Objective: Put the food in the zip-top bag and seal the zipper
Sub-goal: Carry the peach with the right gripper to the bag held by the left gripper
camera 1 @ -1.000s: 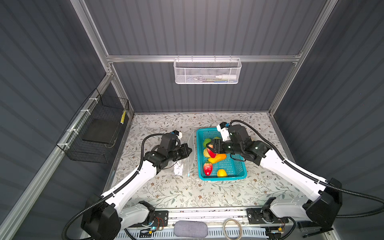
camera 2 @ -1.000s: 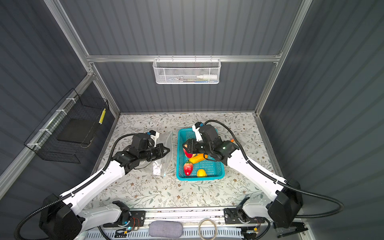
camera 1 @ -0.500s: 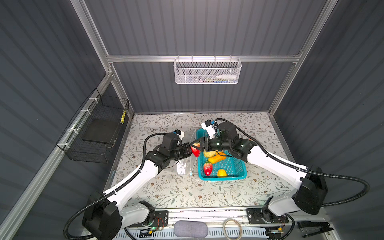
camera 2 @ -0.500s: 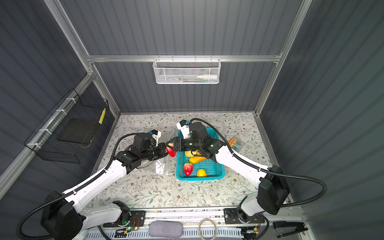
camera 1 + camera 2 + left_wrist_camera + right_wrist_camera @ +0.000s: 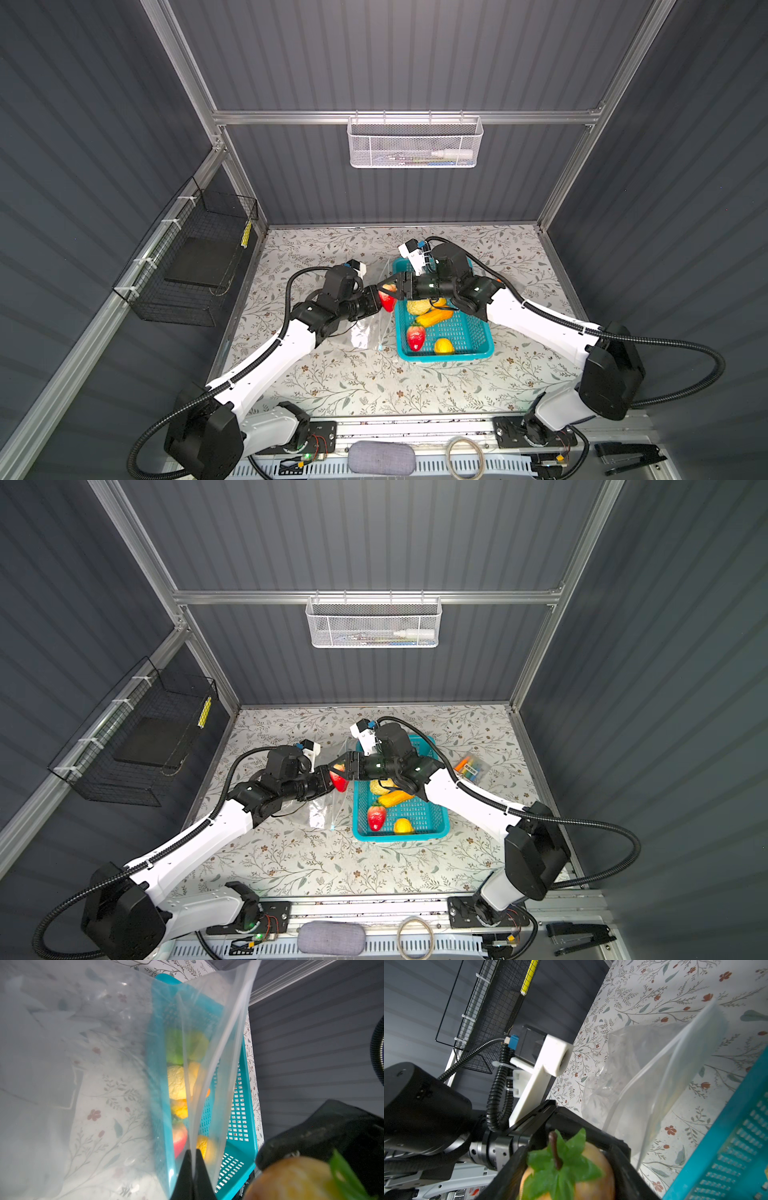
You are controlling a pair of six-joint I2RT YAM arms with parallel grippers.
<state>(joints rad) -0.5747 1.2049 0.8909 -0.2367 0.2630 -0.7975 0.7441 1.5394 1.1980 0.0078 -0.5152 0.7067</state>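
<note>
Right pincer point(image 5: 385, 291) has left its spot over the basket point(image 5: 444, 356) and crossed the left rim. It now sits at mid-frame in both top views, clamped on a red-yellow fruit point(image 5: 387, 298) with a leafy stem. Left pincer point(image 5: 375, 304) is unchanged, tips pinched together on the bag point(image 5: 365, 330) edge and holding the film up off the table point(image 5: 332, 374). The bag lies just left of the basket with its mouth raised toward the fruit. The two pincers are almost touching. The zipper point(image 5: 660, 1059) strip hangs loose and unsealed. I see no food inside the bag. The strawberry point(image 5: 415, 337) and the yellow and orange pieces are in the basket at lower centre. Judgement: the transfer has become a delivery, and the next move is to put the fruit through the held mouth and release it. Most of the loading is still to come, and sealing is far off.
</note>
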